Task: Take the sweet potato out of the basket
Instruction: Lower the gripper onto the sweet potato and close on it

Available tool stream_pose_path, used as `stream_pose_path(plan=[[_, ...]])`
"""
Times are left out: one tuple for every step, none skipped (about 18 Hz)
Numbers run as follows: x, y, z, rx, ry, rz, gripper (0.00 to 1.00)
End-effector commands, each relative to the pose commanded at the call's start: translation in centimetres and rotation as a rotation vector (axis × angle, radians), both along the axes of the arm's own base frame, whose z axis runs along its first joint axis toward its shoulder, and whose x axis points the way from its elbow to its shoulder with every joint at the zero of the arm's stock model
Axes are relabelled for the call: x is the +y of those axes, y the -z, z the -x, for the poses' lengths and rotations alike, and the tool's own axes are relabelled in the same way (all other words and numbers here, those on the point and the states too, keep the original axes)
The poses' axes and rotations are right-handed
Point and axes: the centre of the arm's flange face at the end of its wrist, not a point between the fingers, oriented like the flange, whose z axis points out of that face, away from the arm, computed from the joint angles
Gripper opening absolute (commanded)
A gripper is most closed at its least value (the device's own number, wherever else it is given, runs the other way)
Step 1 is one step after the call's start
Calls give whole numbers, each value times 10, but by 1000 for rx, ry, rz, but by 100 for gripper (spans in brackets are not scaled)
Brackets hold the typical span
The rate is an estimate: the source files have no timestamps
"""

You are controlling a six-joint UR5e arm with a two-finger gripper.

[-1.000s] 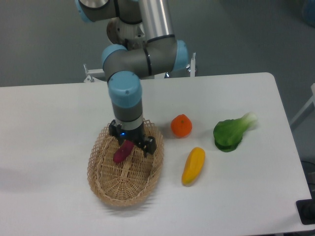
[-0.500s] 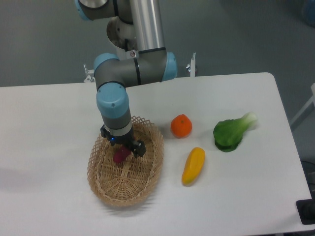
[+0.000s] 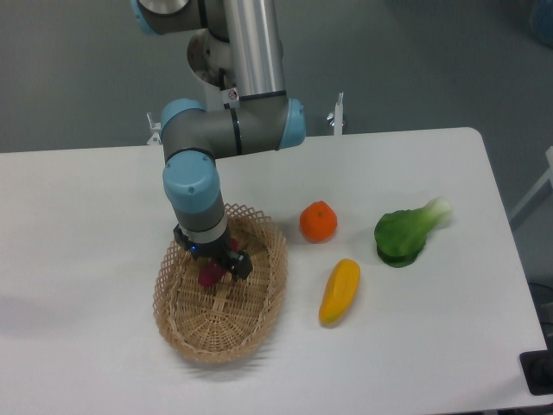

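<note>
Lower and further left than a moment ago, the arm has brought its end effector (image 3: 213, 264) down into the upper part of the basket (image 3: 259, 316), and the sweet potato (image 3: 209, 276) has stayed where it lay, now showing much less of itself than before. From where I stand only a small patch of magenta peeks out beneath the dark fingers (image 3: 238, 265), right between them and touching them, but the end effector is still open around the sweet potato, though the wrist hides most of the contact. The tuber sits inside the basket's upper-left half, low against the weave, resting on the wicker floor.

The basket lies on the white surface (image 3: 86, 216), toward its front left. To the right of the basket, and apart from it, an orange (image 3: 318, 221) sits on the surface, with a yellow oblong fruit (image 3: 340, 291) lying tilted below it, near the basket's right rim. Further right is a leafy green vegetable (image 3: 404, 232), its pale stalk end pointing up and to the right. None of these three seems to have shifted.
</note>
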Motion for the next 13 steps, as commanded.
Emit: stream_pose_path(plan=[[0,-1,0,1,0,-1,85],[0,-1,0,1,3,-1,80],[0,0,0,0,6,0,76],[0,0,0,0,6,0,71],[0,-1,0,0,8,-2,63],[0,-2,0,1,9,-3,58],[0,-4,0,3,11,-5,51],[0,-5,0,3,11,-7,45],[0,-5,0,3,11,-7,42],[0,-5,0,3,11,-7,36],[0,-5,0,3,11,-7,33],[1,-7,0,6,12,-10,32],[0,-8,0,7,12,-12,29]])
